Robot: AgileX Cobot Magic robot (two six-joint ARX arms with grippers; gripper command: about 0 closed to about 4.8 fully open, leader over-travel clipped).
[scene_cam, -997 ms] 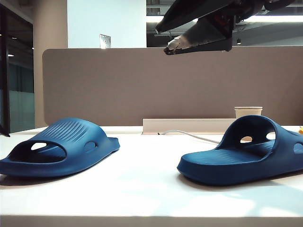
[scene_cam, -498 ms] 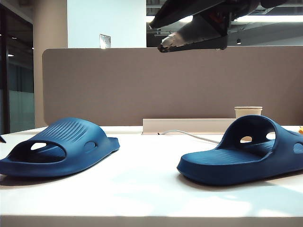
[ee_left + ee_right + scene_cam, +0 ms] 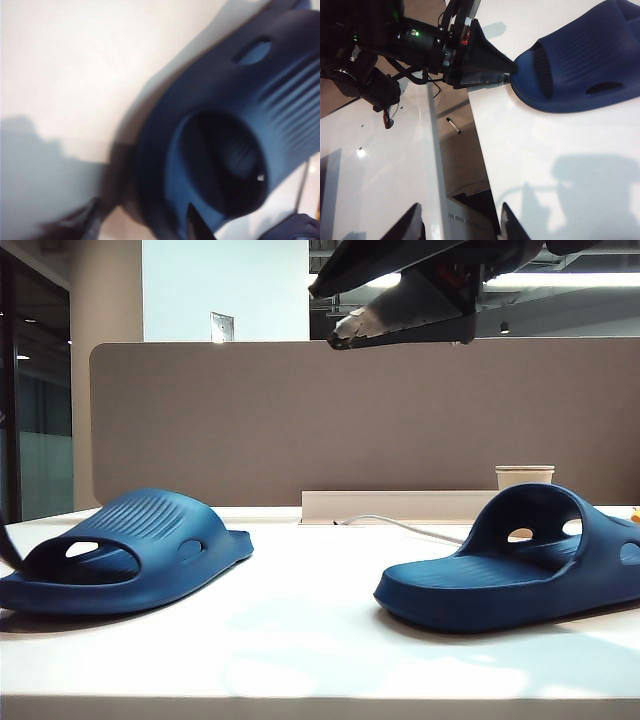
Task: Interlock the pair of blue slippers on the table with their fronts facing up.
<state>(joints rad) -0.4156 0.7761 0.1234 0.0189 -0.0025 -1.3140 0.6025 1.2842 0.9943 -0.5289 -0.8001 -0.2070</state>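
Two blue slippers lie apart on the white table (image 3: 310, 640), straps up. The left slipper (image 3: 120, 550) fills the blurred left wrist view (image 3: 225, 135). My left gripper (image 3: 145, 225) is open at its end, with the slipper's rim between the spread fingers. Only a dark finger (image 3: 9, 545) of this gripper shows at the exterior view's left edge. The right wrist view shows the left gripper (image 3: 487, 62) meeting that slipper (image 3: 580, 65). The right slipper (image 3: 520, 570) lies untouched. My right gripper (image 3: 345, 332) hangs high above the table, open and empty (image 3: 461, 222).
A grey-brown partition (image 3: 300, 420) runs along the table's back edge. A paper cup (image 3: 524, 476), a white box (image 3: 385, 505) and a cable (image 3: 410, 527) sit in front of it. The right wrist view shows the table's edge (image 3: 482, 150) and a gap beside it.
The left gripper's dark finger has come lower and further into the exterior view at its left edge, beside the left slipper. Both slippers lie as before.
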